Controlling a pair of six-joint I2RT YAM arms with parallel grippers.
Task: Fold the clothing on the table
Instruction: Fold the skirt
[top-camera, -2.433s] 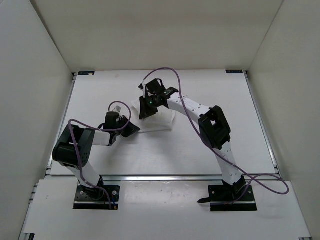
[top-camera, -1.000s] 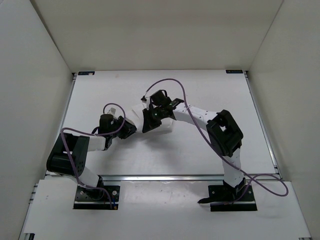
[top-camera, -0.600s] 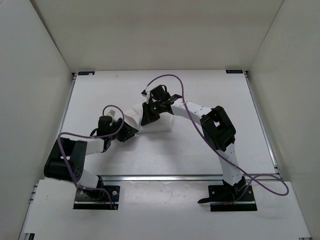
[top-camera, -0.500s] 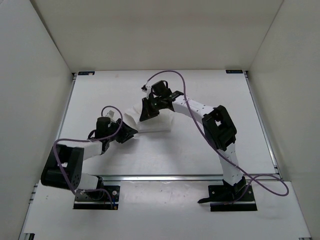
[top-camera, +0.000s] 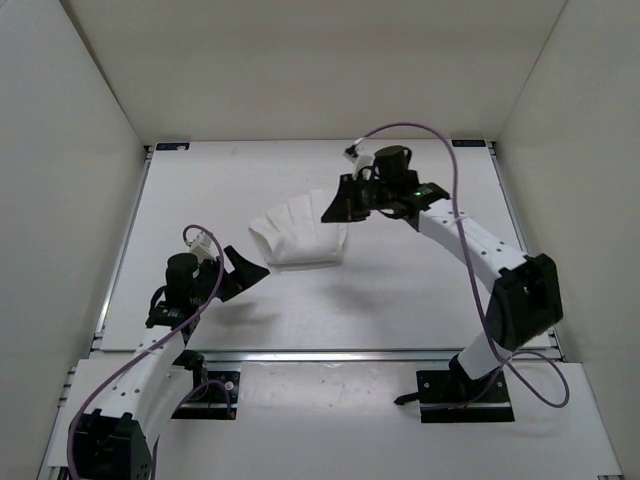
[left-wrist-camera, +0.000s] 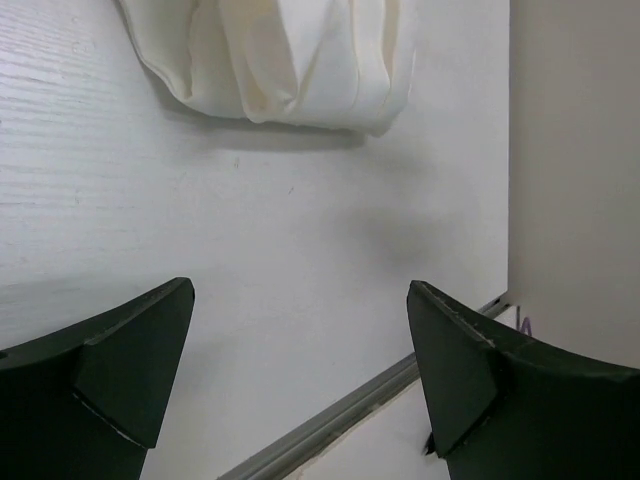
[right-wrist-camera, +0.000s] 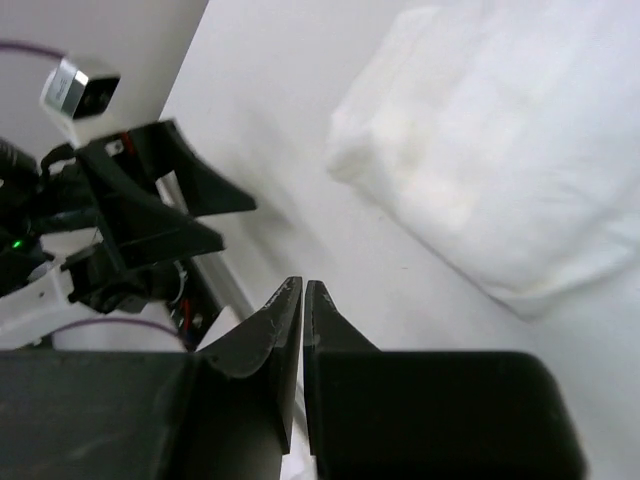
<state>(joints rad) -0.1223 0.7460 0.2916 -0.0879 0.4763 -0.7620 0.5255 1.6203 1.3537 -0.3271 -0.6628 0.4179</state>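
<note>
White table (top-camera: 400, 290), bunched white clothing (top-camera: 298, 235) lying free mid-surface
Left gripper (left-wrist-camera: 300, 290) spread wide, empty; right gripper (right-wrist-camera: 302, 288) pinched together, holding nothing

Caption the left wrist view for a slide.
Open left pincer hovers over the table, the white clothing lying ahead, untouched.

Soft, creased cloth clothing (top-camera: 297, 237); matte, faintly grained table (top-camera: 400, 290); dull metal rail (top-camera: 330, 352).

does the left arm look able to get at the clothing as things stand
Probably yes: the open left end effector faces the clothing across the table, with nothing between them.
</note>
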